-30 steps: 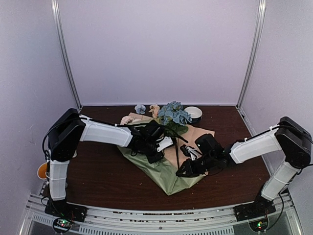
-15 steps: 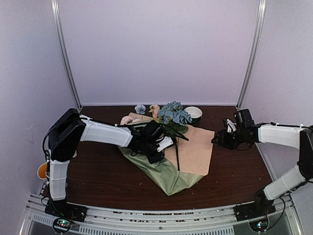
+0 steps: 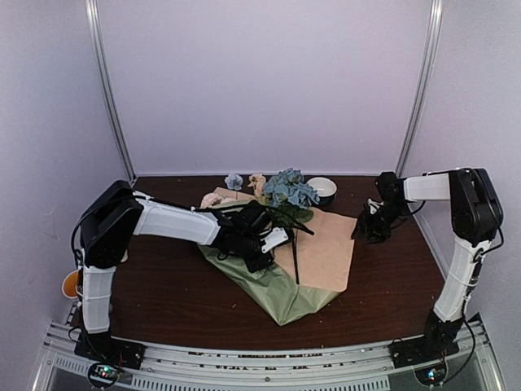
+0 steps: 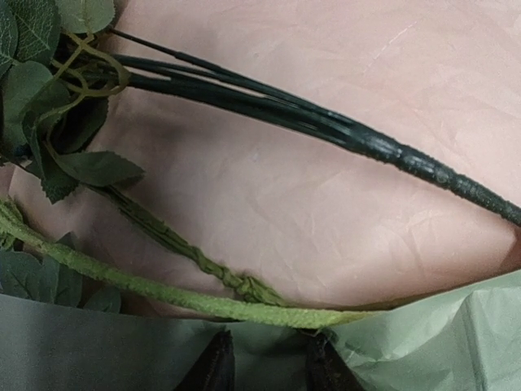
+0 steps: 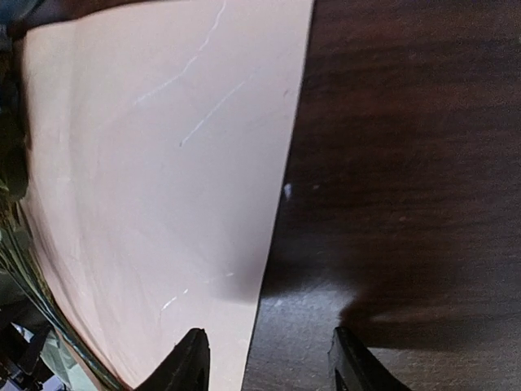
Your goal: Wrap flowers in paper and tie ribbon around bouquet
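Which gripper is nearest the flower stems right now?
The left gripper, right beside the flower stems on the paper; the right gripper hangs away at the paper's right edge, partly over bare table.

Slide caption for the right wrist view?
Open right gripper above the edge of the tan paper on the dark wooden table.

The left arm (image 3: 175,221) is reaching from its raised shoulder toward the centre of the workspace, its forearm stretching low and nearly level. The left gripper (image 3: 262,247) is pointing down and to the right, its fingers (image 4: 213,368) standing partly open against the paper (image 4: 423,326). The right arm (image 3: 464,244) is standing tall and folding sharply at the elbow, its forearm running left. The right gripper (image 3: 368,230) is hanging downward, fingers (image 5: 186,358) spread apart and holding nothing.
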`<action>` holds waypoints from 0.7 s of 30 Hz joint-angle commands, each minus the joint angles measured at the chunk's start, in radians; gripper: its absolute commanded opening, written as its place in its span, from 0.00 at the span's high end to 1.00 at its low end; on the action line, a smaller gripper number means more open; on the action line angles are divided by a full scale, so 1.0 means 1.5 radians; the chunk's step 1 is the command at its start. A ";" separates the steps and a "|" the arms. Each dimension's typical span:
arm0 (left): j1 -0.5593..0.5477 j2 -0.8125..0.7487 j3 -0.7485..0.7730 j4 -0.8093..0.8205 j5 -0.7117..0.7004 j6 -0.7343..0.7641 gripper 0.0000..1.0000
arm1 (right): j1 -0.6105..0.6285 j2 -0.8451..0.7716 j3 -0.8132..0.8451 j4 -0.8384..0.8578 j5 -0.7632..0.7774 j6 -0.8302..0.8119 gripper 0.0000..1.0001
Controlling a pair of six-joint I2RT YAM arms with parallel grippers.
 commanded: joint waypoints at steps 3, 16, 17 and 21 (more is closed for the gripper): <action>0.002 0.013 -0.021 0.017 0.030 0.027 0.66 | 0.087 0.054 0.031 -0.144 -0.033 -0.015 0.49; 0.016 -0.001 -0.047 0.035 0.066 0.046 0.67 | 0.156 -0.028 -0.006 0.078 -0.126 0.117 0.60; 0.016 0.000 -0.047 0.036 0.067 0.046 0.67 | 0.157 -0.041 -0.010 0.088 -0.125 0.118 0.63; 0.017 0.002 -0.044 0.035 0.071 0.046 0.67 | 0.163 -0.080 -0.031 0.149 -0.133 0.131 0.86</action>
